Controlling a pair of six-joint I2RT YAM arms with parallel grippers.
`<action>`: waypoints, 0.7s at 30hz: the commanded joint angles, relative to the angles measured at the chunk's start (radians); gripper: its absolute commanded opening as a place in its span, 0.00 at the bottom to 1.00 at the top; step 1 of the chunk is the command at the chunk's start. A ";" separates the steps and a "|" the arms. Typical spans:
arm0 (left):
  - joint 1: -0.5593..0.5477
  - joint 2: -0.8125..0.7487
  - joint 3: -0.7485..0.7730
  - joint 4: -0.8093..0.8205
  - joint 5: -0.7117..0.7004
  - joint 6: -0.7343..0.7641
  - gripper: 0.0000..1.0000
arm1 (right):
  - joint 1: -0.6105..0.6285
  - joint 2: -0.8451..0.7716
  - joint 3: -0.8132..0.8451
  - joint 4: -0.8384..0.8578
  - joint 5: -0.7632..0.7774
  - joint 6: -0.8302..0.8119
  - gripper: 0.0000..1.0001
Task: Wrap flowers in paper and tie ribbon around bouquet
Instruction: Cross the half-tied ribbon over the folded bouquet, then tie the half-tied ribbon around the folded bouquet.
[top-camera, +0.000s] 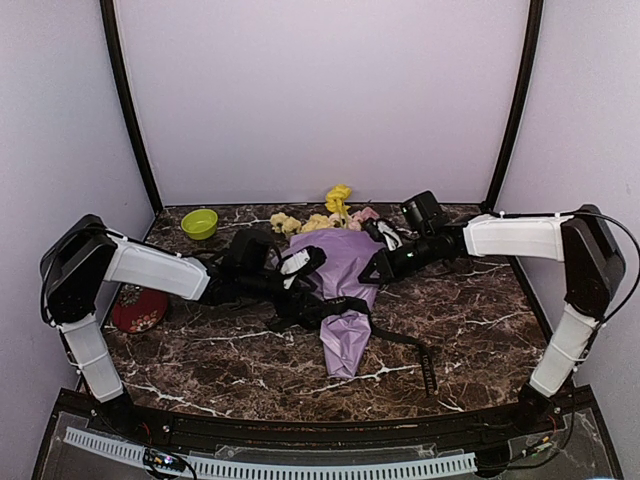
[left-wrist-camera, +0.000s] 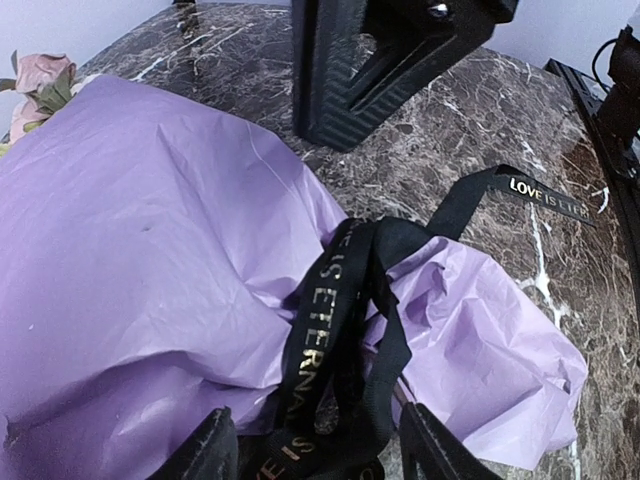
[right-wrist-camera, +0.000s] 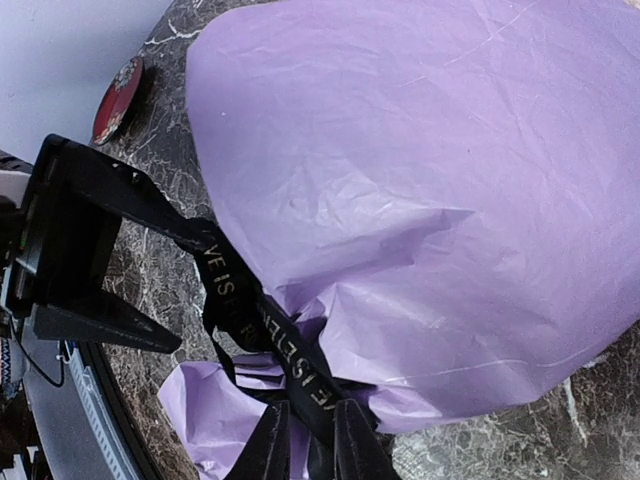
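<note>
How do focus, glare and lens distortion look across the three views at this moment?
Top external: soft, even light; the side posts are bowed by the wide lens; faint sheen on the table. Left wrist: the ribbon lettering is crisp, and the table looks glossy toward the right edge. Right wrist: the paper creases are sharp; the red dish at top left is soft.

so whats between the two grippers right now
The pinched neck of the bouquet, where the ribbon is wound around the paper. Both wrist views show it, just ahead of the left gripper and the right gripper.
</note>
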 joint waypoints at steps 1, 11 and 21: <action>0.016 0.031 0.067 -0.085 0.044 0.077 0.57 | 0.007 0.069 0.065 -0.018 -0.010 -0.031 0.16; 0.028 0.079 0.060 -0.066 0.037 0.062 0.50 | 0.034 0.182 0.124 -0.039 -0.049 -0.104 0.21; 0.022 0.096 0.040 -0.004 0.058 0.011 0.51 | 0.062 0.234 0.143 -0.046 -0.066 -0.144 0.22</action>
